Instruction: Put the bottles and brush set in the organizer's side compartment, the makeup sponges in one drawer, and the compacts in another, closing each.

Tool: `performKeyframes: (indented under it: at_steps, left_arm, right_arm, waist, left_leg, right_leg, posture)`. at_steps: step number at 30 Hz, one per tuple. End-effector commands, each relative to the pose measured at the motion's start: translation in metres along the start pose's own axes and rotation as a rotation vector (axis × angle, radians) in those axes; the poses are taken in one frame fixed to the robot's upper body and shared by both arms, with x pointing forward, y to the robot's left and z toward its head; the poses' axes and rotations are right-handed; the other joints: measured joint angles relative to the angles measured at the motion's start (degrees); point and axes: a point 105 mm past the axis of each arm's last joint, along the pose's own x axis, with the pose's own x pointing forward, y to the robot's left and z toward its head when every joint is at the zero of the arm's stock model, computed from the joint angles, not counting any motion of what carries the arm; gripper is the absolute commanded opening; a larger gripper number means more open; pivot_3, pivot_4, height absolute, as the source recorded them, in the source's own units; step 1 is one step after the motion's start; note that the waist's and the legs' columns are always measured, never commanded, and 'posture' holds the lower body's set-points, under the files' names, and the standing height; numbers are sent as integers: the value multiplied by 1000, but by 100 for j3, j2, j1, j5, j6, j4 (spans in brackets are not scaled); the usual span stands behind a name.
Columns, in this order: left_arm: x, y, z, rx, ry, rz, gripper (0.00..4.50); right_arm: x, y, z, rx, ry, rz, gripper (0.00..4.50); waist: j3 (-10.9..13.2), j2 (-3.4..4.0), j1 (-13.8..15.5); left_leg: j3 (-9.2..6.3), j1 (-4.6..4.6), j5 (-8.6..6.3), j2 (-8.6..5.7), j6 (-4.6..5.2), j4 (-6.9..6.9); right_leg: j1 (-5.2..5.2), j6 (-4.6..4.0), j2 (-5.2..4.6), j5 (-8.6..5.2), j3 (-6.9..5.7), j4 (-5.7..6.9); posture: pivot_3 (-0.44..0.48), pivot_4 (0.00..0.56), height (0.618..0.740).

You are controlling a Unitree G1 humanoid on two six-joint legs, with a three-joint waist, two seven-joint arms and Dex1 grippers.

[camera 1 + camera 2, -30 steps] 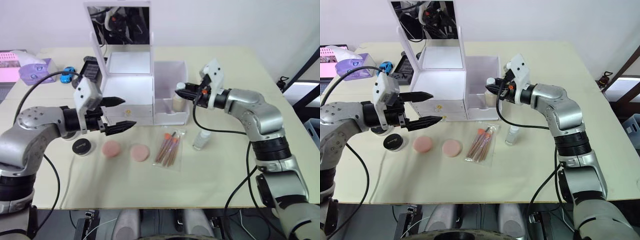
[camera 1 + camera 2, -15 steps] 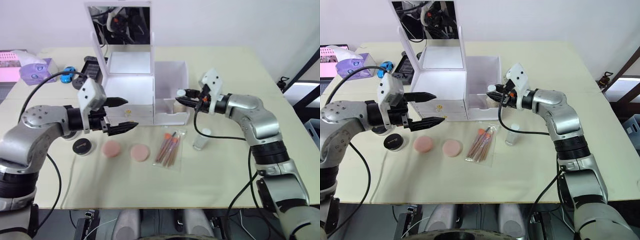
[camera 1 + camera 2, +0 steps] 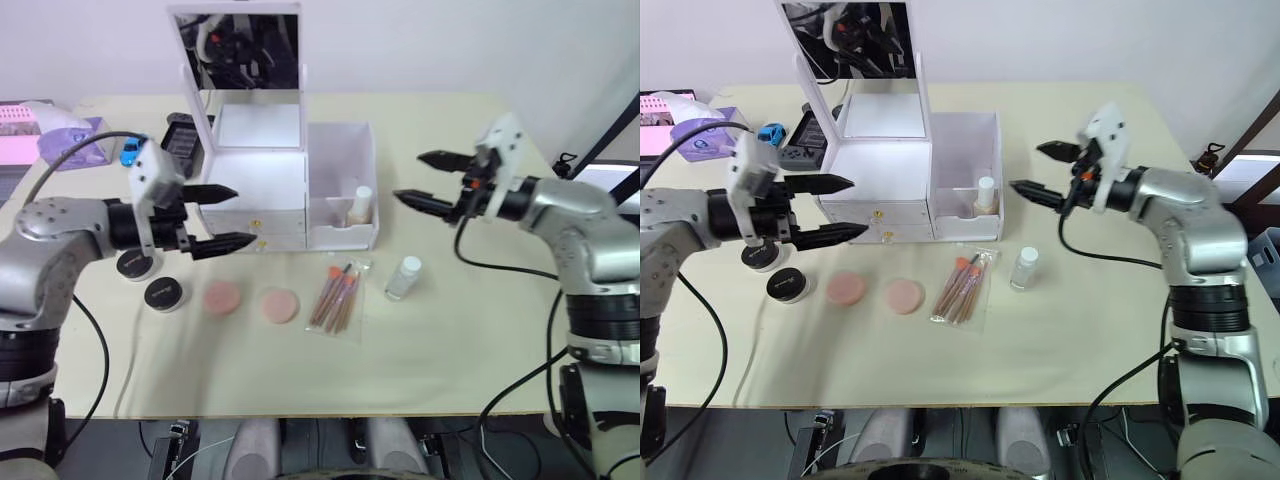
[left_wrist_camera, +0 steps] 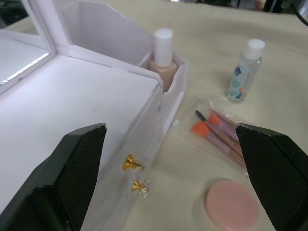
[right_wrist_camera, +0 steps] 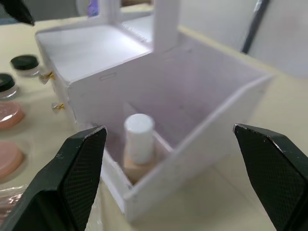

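Note:
The white organizer [image 3: 255,175] stands mid-table with its mirror up and both gold-knobbed drawers [image 4: 132,166] shut. The beige bottle [image 3: 360,205] stands upright in the side compartment [image 3: 340,150]. On the table in front lie the clear bottle [image 3: 403,277], the brush set [image 3: 338,295] and two pink makeup sponges [image 3: 223,297] [image 3: 279,305]. Two black compacts [image 3: 164,293] [image 3: 135,264] sit to the left. My right gripper [image 3: 410,177] hangs open and empty, to the right of the side compartment. My left gripper [image 3: 245,215] is open in front of the drawers.
A purple-and-white box [image 3: 65,135] and a small blue toy car [image 3: 130,150] sit at the back left. A black object [image 3: 180,130] lies behind the organizer's left side. Bare table stretches to the right and along the front edge.
My right gripper has opened, left the beige bottle standing in the side compartment and drawn back to the right. My left arm has shifted slightly left.

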Motion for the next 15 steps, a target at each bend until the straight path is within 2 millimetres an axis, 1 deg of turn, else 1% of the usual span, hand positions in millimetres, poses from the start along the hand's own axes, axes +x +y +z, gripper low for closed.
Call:
performKeyframes:
  at_steps: [1,2,4,6,7,9,10,12,13,15]
  left_arm:
    - [-49,30,-2,23,-55,116,4500]
    - [-63,35,-9,0,-29,140,4500]
    - [-97,51,-25,-22,50,235,4500]
    - [-118,61,-33,-24,87,302,4500]
    - [-124,65,-34,-20,90,322,4500]
    - [-143,75,-36,-34,91,389,4500]
    - [-155,77,-45,-47,114,427,4500]
    - [-169,79,-59,-60,147,474,4500]
    - [-173,79,-64,-63,160,482,4500]
    - [-174,79,-68,-63,162,480,4500]
  right_arm:
    - [-36,-8,13,-5,-55,-47,4452]
    - [-47,-10,11,6,-49,-67,4452]
    - [-74,-18,-2,24,-7,-140,4452]
    - [-92,-21,-13,22,42,-188,4452]
    - [-97,-22,-18,20,61,-202,4452]
    - [-115,-27,-32,23,105,-267,4452]
    - [-131,-30,-46,38,141,-312,4452]
    - [-151,-33,-64,63,187,-367,4452]
    - [-156,-33,-69,66,202,-380,4452]
    - [-158,-33,-71,62,206,-383,4452]
  waist:
    - [0,0,-6]
    - [0,0,-19]
    - [0,1,-14]
    - [0,1,-8]
    - [0,1,-3]
    - [0,-1,9]
    - [-1,-2,22]
    - [-2,-4,23]
    - [-3,-3,18]
    - [-1,-1,2]
  left_leg:
    - [0,1,0,0,0,-1]
    - [0,2,0,1,0,-3]
    - [3,4,-1,3,1,-8]
    - [4,2,-1,3,2,-13]
    - [6,2,-1,3,2,-13]
    - [8,2,-1,4,2,-9]
    - [8,2,-1,4,2,-4]
    - [7,2,-1,3,1,2]
    - [9,3,-1,3,1,2]
    - [18,5,-1,2,1,1]
  right_leg:
    - [0,0,1,0,0,1]
    - [-1,-1,3,-1,0,1]
    - [-4,-1,5,-1,1,0]
    - [-8,-1,5,-3,1,-3]
    - [-7,-2,4,-3,1,-4]
    - [-5,-6,3,-4,2,-6]
    - [-2,-7,3,-4,2,-5]
    - [4,-3,2,-6,3,-6]
    - [5,-2,1,-7,5,-8]
    - [3,-3,0,-5,13,-8]
  posture:
    - [0,150,739]
    - [0,150,739]
    - [0,150,739]
    - [0,150,739]
    - [0,150,739]
    - [0,150,739]
    - [0,150,739]
    - [0,150,739]
    - [0,150,739]
    - [0,150,739]
